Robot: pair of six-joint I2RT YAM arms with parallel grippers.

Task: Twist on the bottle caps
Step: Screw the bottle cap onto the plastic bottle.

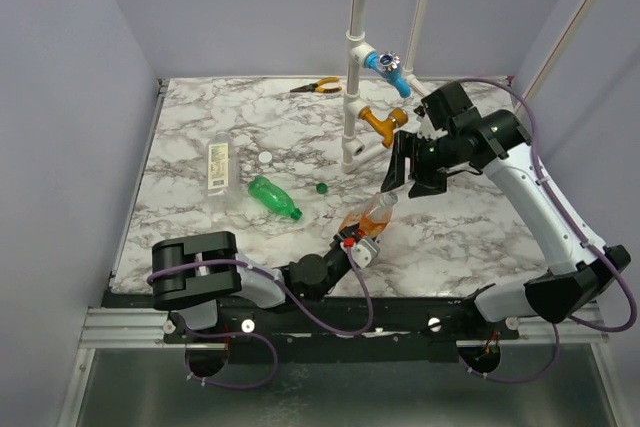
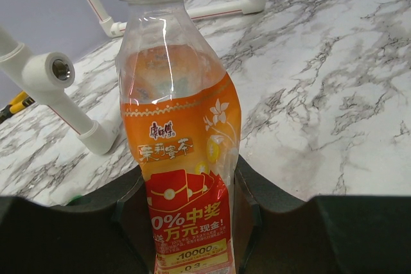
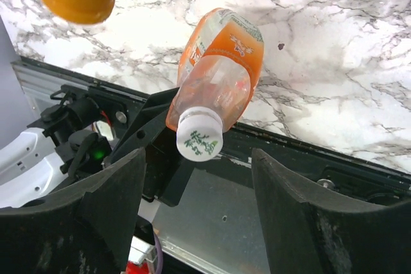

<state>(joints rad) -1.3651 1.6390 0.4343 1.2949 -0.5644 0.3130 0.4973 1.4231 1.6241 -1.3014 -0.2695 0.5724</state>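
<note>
My left gripper (image 2: pixel 189 219) is shut on the lower body of the wide orange bottle (image 2: pixel 176 126), which leans up and to the right above the table's near edge (image 1: pixel 366 219). A white cap with green print (image 3: pixel 200 135) sits on its neck. My right gripper (image 3: pixel 198 174) is open just beyond that cap, a finger on each side and neither touching it (image 1: pixel 408 172). The slim green bottle (image 1: pixel 274 197) lies on the table without a cap, with a dark green cap (image 1: pixel 322 187) to its right. The clear labelled bottle (image 1: pixel 218 167) lies further left, a white cap (image 1: pixel 265 158) beside it.
A white pipe frame (image 1: pixel 357 47) stands at the back middle, carrying a blue tap handle (image 1: pixel 383 62) and an orange tap handle (image 1: pixel 383 122) close to my right wrist. Yellow-handled pliers (image 1: pixel 316 87) lie at the far edge. A pipe foot (image 2: pixel 48 75) is left of the held bottle.
</note>
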